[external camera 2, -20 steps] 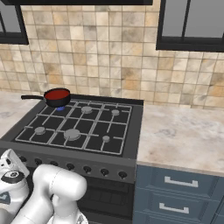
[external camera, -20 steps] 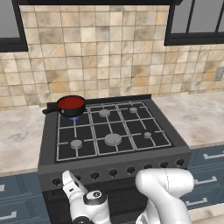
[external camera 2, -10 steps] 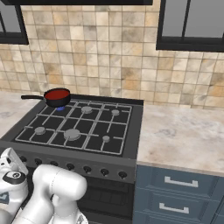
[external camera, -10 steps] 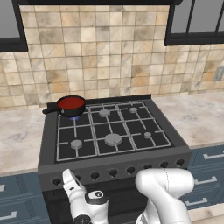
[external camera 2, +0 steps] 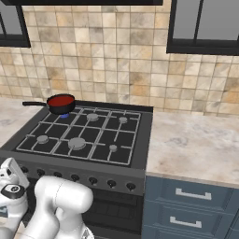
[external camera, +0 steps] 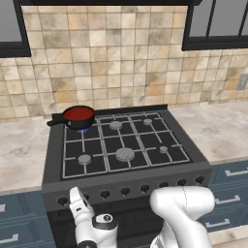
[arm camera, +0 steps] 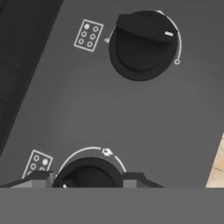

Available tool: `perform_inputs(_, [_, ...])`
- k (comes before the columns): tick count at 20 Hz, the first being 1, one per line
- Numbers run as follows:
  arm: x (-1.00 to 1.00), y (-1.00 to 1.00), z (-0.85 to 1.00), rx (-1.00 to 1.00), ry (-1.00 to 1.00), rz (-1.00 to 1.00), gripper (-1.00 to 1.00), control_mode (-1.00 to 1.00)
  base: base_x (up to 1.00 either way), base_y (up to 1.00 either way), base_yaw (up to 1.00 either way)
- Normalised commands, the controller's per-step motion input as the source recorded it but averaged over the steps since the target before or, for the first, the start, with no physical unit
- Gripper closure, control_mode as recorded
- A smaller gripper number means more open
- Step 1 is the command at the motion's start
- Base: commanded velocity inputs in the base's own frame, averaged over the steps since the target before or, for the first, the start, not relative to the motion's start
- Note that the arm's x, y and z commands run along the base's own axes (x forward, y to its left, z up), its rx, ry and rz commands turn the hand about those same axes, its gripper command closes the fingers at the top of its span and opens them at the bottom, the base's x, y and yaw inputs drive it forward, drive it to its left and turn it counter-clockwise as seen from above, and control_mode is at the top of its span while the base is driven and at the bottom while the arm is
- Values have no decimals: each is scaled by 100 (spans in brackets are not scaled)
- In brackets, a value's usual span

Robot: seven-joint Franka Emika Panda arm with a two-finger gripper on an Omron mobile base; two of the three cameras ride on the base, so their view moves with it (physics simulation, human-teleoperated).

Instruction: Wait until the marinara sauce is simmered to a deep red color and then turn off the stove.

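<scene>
Marinara sauce (external camera: 78,114), a smooth deep red disc in a small black long-handled saucepan (external camera: 77,118), sits on the rear left burner of the large black gas stove (external camera: 123,145). The two-finger gripper (arm camera: 89,178) is open wide around a round black front knob (arm camera: 89,174). That knob looks rigid and smooth, probably slippery; squeezing its raised ridge from both sides should suit twisting.

Lower knob (arm camera: 89,173) on stove (external camera: 127,173) front panel half cut off below; gripper (arm camera: 89,180) fingertips barely visible flanking knob.
</scene>
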Motion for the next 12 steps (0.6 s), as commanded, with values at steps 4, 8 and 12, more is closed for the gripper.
perform_inputs(4, [-13, -15, -26, 72, -4, -29, 100, -100, 0, 0, 0])
perform_inputs(8, [-14, -28, -31, 75, -4, -26, 100, -100, 0, 0, 0])
perform_inputs(12, [-22, -57, -42, 75, -8, -19, 100, -100, 0, 0, 0])
